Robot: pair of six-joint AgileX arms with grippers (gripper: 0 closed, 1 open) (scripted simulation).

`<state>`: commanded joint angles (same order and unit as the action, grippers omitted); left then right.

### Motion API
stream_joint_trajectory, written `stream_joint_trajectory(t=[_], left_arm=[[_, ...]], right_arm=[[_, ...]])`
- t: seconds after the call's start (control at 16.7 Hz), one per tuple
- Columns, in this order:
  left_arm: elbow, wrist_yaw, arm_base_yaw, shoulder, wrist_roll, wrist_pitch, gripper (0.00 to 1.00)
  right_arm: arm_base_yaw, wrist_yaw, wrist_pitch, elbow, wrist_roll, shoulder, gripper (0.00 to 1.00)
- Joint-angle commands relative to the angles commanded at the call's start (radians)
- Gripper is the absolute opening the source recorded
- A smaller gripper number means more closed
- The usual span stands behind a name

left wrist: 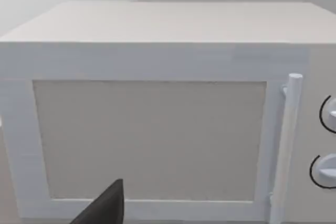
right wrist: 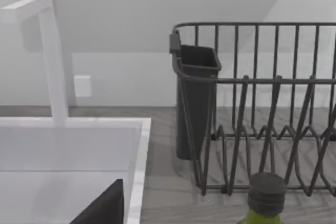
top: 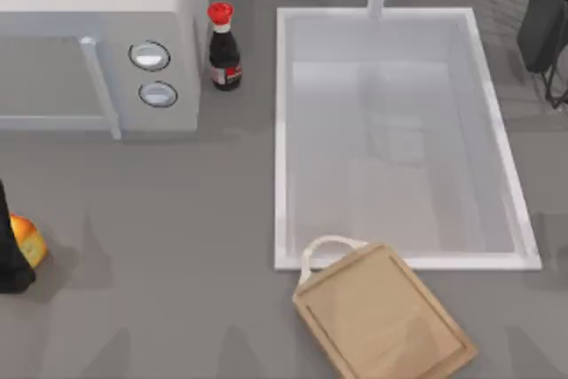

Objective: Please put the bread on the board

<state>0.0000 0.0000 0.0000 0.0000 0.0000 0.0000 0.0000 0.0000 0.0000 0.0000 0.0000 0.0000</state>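
Bread: sitting at the far left edge of the table in the top view, partly hidden by my left gripper, well apart from the board.
Board: lying tilted at the near edge, right of centre, its loop handle touching the sink rim; I am seeing nothing resting on it.
Left gripper: hanging dark above the bread; I cannot tell whether it is clenched or released.
Left wrist view: facing a white microwave door.
Right arm: parked at the far right by the dish rack; finger state I cannot tell.
Sauce bottle: standing upright between microwave and sink.
Green bottle: standing before the rack.
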Motion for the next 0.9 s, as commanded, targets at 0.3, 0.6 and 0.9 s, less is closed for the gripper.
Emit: stream_joint_trajectory(t=[0.3,0.6,0.9], left_arm=[[0.06,-0.005,0.01,0.063,0.022,-0.05,1.0],[0.291,-0.01,0.03,0.356,0.131,-0.247,1.0],[0.577,-0.006,0.048,0.805,0.271,-0.491,1.0]], right_arm=[[0.0,0.0,0.0,0.0,0.0,0.0,1.0],[0.0,0.0,0.0,0.0,0.0,0.0,1.0],[0.0,0.0,0.0,0.0,0.0,0.0,1.0]])
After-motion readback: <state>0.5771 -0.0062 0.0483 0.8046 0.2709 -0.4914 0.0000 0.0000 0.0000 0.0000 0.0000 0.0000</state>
